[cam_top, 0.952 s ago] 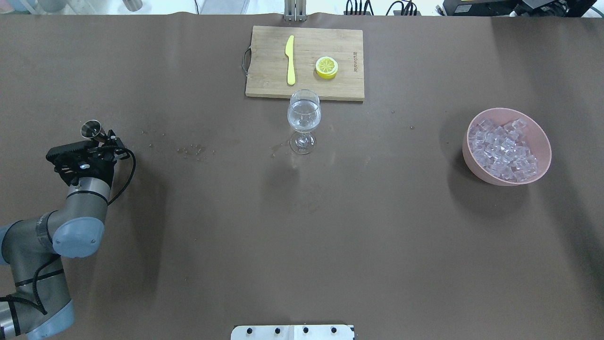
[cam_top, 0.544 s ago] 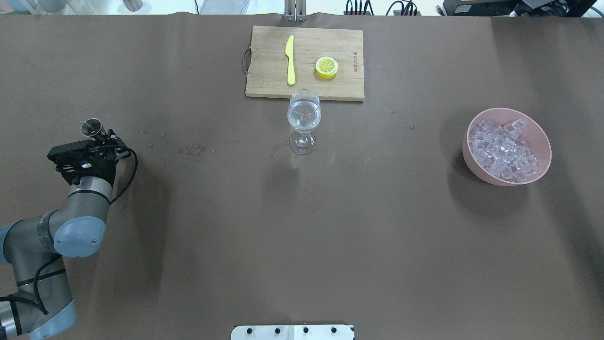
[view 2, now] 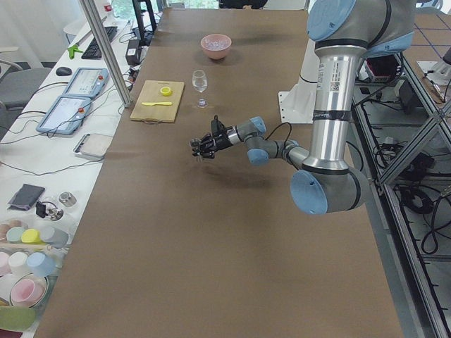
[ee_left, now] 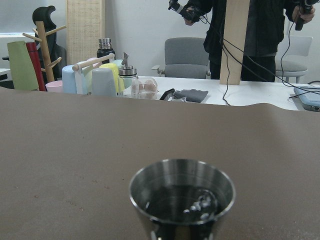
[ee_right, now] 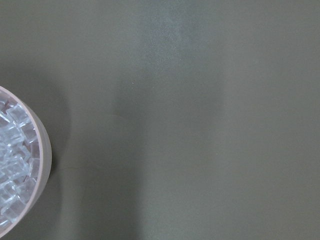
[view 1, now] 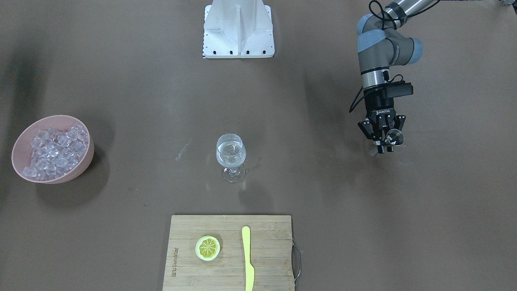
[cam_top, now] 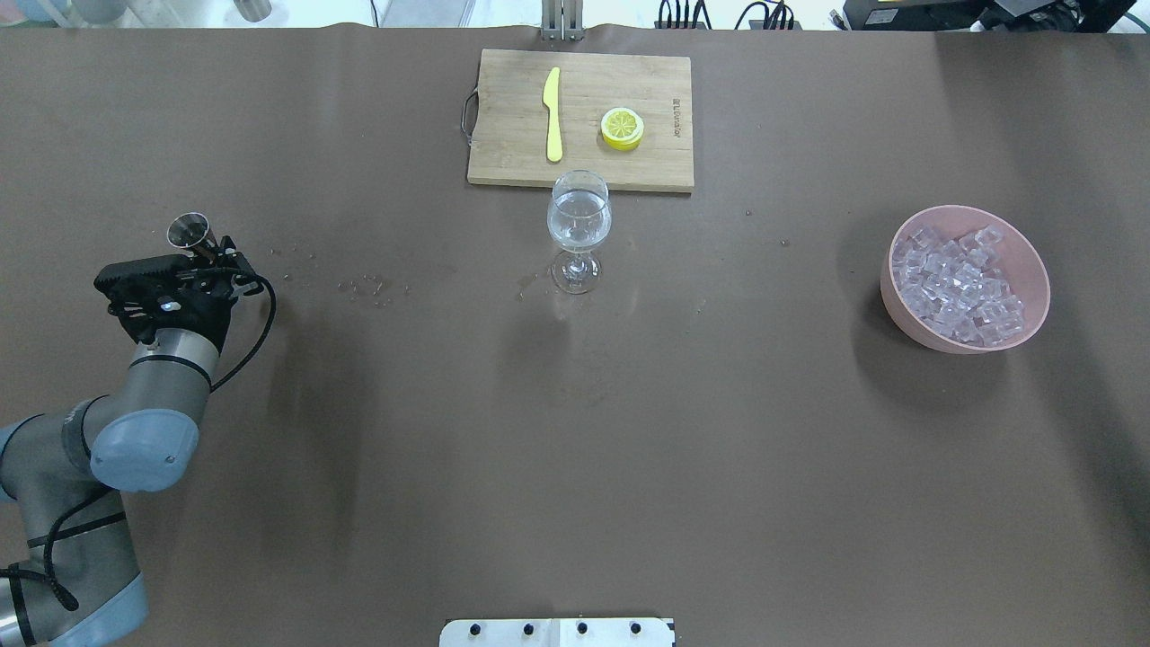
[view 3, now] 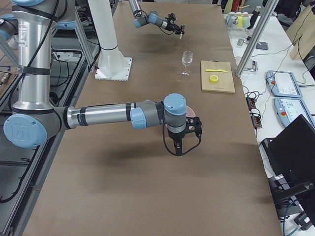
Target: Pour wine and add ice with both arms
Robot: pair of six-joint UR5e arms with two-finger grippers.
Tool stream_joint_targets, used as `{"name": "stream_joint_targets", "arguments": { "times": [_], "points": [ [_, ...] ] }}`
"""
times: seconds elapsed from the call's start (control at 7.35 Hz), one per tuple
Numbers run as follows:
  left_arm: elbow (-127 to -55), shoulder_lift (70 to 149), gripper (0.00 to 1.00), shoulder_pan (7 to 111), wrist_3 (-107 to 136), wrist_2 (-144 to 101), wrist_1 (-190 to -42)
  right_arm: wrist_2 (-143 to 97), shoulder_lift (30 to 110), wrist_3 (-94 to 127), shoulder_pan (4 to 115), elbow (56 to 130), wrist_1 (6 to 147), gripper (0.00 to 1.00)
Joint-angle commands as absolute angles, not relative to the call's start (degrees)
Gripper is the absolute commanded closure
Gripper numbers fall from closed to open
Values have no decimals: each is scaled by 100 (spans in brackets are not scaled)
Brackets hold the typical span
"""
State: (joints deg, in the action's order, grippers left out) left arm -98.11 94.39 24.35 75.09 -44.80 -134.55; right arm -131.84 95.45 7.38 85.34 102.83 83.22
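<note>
Left hand (view 1: 383, 142): closed on a small metal cup (cam_top: 189, 230), fingers clamped on its lower part and its mouth open above them. In the left wrist view a few drops glint inside the cup (ee_left: 182, 199). The left arm (cam_top: 135, 422) places this hand well apart from the wine glass (cam_top: 578, 232), on the robot's left of it.

Right hand (view 3: 178, 144): seen only in the right side view, pointing down at the end of the right arm (view 3: 113, 117); whether it is open or closed cannot be told. Its wrist view shows the rim of the bowl (ee_right: 44, 165) at the left edge.

Wine glass: upright on the brown counter (cam_top: 575, 431), holding the wine (view 1: 230, 157), a clear liquid low in its bowl.

Small specks (cam_top: 368, 288) lie on the counter between the glass and the left hand.

Ice (cam_top: 959, 286): a heap of clear cubes filling the pink bowl (cam_top: 903, 316), well apart from the glass on the robot's right of it.

Cutting board (cam_top: 512, 157): just beyond the glass, on the side away from the robot, carrying a yellow knife (cam_top: 552, 114) and a lemon slice (cam_top: 622, 128) lying apart from each other.
</note>
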Motion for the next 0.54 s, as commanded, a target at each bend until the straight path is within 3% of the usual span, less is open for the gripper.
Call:
{"name": "stream_joint_targets", "arguments": {
  "times": [0.0, 0.41],
  "points": [
    [-9897, 9370, 100, 2435, 6248, -5190, -14687, -13184, 9536, 738, 8534, 10274, 8323, 0],
    [-10053, 9307, 100, 2435, 4322, -6500, -16020, -13184, 9545, 738, 8534, 10248, 8323, 0]
  ]
}}
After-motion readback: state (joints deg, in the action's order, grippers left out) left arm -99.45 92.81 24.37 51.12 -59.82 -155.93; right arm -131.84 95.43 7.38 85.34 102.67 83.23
